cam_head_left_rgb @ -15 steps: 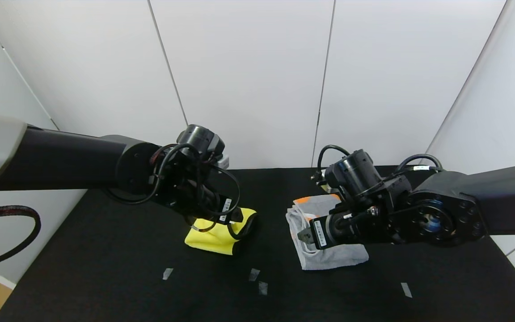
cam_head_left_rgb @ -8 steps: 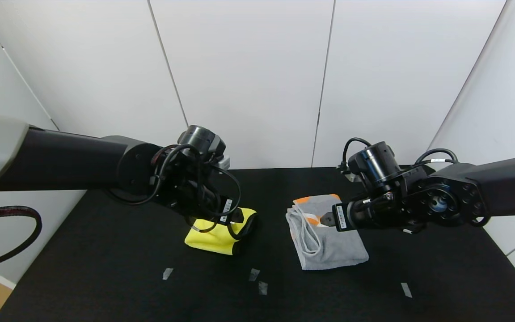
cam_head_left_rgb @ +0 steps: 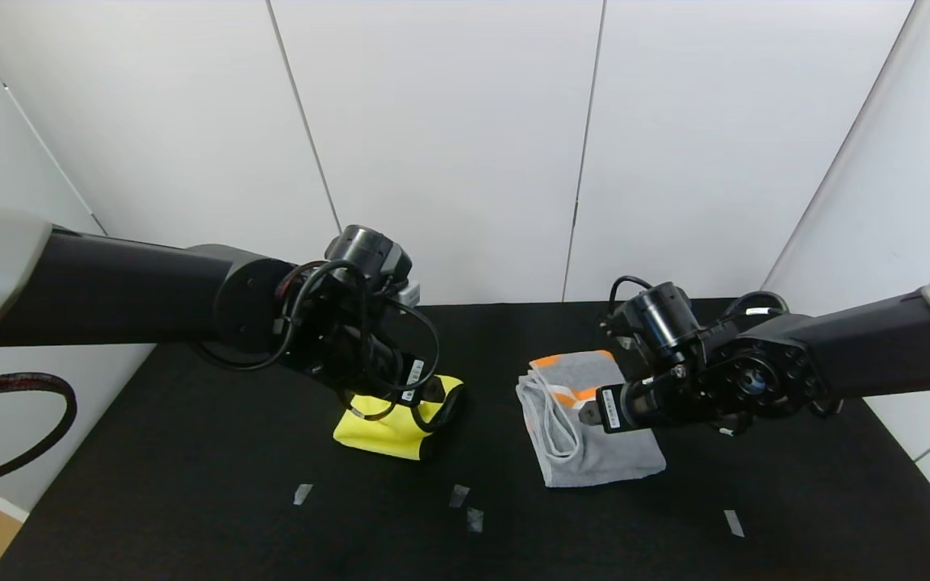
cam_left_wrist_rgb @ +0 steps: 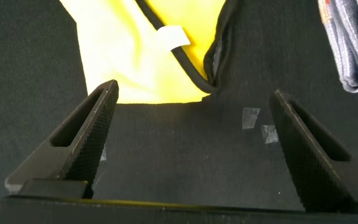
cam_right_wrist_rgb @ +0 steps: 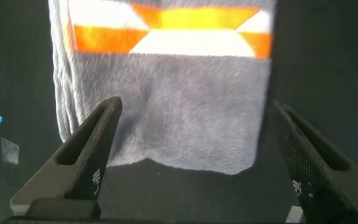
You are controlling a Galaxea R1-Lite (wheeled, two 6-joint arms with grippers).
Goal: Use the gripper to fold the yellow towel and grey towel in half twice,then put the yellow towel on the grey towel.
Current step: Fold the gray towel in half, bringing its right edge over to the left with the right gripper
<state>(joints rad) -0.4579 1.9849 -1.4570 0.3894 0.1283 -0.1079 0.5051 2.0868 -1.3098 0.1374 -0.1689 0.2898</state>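
Looking mostly done on folding: grey towel (cam_head_left_rgb: 590, 424) sits folded centre-right of the bench (cam_head_left_rgb: 190, 500), yellow towel (cam_head_left_rgb: 392, 424) bundled centre-left (stacking's left), left hand (cam_left_wrist_rgb: 197, 140) and right hand (cam_right_wrist_rgb: 197, 149) both spread, empty.

Matte black arms; looped black cables; white label stickers; textured black jaws.

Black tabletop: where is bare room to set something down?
The table lies bare left of the yellow towel and right of the grey towel. The strip between the towels is narrow. It is crowded where the left gripper and right gripper hover.
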